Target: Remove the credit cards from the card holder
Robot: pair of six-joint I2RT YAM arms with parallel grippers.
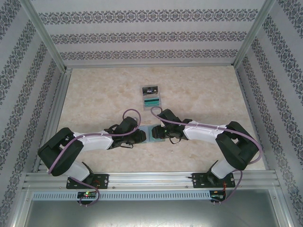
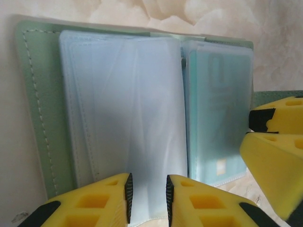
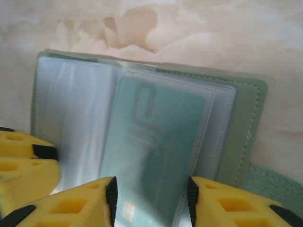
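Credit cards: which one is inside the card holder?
The teal-green card inside a clear sleeve of the open card holder. The black card and the other teal card lie outside it, farther back.

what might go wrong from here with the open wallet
The right fingers straddle the teal card inside its clear sleeve; closing could pinch the sleeve too, so the card stays put. The left fingers stand open over the other sleeves, so the card holder may drag along when pulled.
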